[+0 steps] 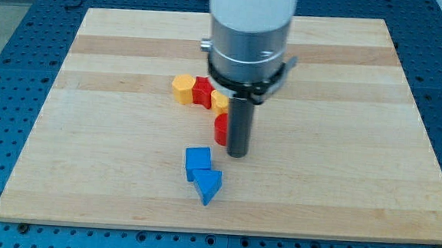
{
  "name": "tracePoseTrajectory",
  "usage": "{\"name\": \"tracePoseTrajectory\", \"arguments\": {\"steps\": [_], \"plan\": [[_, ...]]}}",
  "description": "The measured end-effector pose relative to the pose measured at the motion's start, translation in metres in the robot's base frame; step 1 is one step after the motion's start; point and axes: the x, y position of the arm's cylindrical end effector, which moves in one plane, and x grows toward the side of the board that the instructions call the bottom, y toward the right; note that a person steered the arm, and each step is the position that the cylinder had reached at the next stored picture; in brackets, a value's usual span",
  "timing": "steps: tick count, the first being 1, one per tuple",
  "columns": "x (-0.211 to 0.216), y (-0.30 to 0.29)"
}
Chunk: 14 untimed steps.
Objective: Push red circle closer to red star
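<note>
The red circle (219, 128) sits near the board's middle, mostly hidden behind my rod. My tip (237, 153) rests on the board at the circle's lower right, close against it. The red star (201, 90) lies up and to the left, between a yellow hexagon block (182, 88) and a yellow heart (218, 102), the heart partly covered by the arm. The red circle is just below the yellow heart.
A blue cube (197, 160) and a blue triangle (208, 186) lie together below the tip, toward the view's bottom. The green blocks seen earlier are hidden behind the arm. The wooden board (356, 171) rests on a blue pegboard table.
</note>
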Motion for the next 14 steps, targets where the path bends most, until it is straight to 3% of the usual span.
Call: {"name": "tracePoseTrajectory", "arguments": {"steps": [2,4,8,12,14], "plan": [[-0.011,-0.023],[-0.012,0.024],[-0.036,-0.026],[-0.024,-0.061],[-0.038,-0.065]]}}
